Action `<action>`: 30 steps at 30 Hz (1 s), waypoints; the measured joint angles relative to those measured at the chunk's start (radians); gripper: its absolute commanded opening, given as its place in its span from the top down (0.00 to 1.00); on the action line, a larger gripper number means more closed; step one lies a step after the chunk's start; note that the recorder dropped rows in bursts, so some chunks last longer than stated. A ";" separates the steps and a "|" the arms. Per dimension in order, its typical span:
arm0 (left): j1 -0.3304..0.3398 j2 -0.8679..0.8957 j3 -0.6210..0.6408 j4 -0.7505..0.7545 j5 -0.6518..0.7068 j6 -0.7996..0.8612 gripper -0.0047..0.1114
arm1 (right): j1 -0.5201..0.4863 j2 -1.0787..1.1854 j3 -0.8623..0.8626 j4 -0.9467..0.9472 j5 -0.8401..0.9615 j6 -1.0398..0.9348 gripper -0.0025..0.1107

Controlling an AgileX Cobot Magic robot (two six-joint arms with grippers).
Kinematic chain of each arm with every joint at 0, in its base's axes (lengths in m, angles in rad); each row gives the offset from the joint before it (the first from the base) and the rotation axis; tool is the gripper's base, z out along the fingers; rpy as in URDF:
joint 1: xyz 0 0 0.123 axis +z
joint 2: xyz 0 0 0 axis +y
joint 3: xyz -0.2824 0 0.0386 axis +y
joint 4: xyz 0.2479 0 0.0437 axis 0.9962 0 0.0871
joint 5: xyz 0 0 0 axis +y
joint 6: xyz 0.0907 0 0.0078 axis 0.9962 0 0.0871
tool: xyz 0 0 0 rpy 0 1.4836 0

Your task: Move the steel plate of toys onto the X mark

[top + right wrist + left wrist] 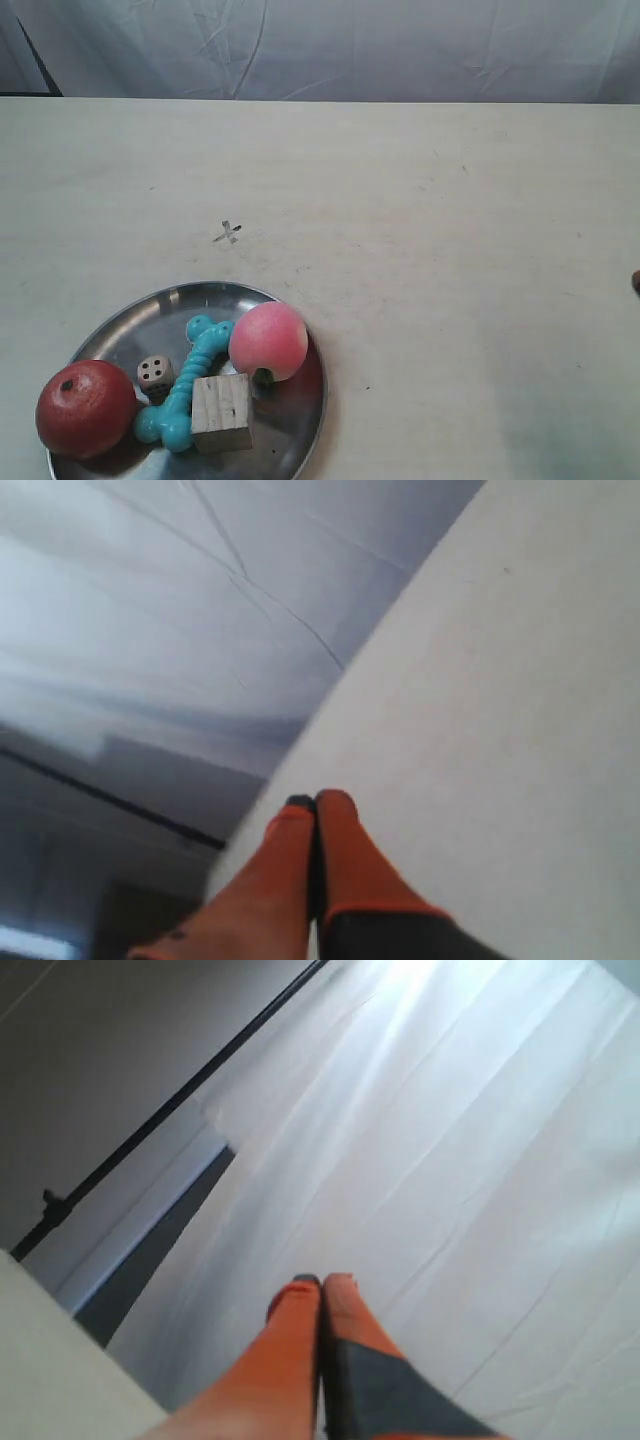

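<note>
The steel plate (pixel 260 440) lies at the front left of the cream table in the exterior view. On it sit a red ball-like fruit (pixel 86 408), a pink peach (pixel 268 341), a turquoise rubber bone (pixel 187 382), a pale wooden cube (pixel 221 411) and a small die (pixel 154 373). The faint grey X mark (pixel 228 233) is drawn on bare tabletop behind the plate. My left gripper (pixel 321 1282) is shut and empty, pointing at white cloth. My right gripper (pixel 314 801) is shut and empty over the table's edge. Neither gripper is near the plate.
A white cloth backdrop (pixel 330 45) hangs behind the table's far edge. A small dark tip (pixel 636 281) shows at the right border of the exterior view. The tabletop (pixel 460 280) stretches bare to the right of the plate.
</note>
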 measured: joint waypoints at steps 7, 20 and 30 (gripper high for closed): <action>0.000 0.136 -0.209 0.338 -0.017 -0.006 0.96 | 0.000 0.000 0.000 0.000 -0.432 0.036 0.98; 0.000 0.924 -0.629 0.495 0.534 -0.006 0.96 | 0.000 0.236 -0.307 -0.734 -0.240 0.071 0.98; 0.000 1.412 -0.630 0.201 0.908 0.281 0.96 | 0.003 1.043 -0.522 -0.170 0.492 -0.545 0.98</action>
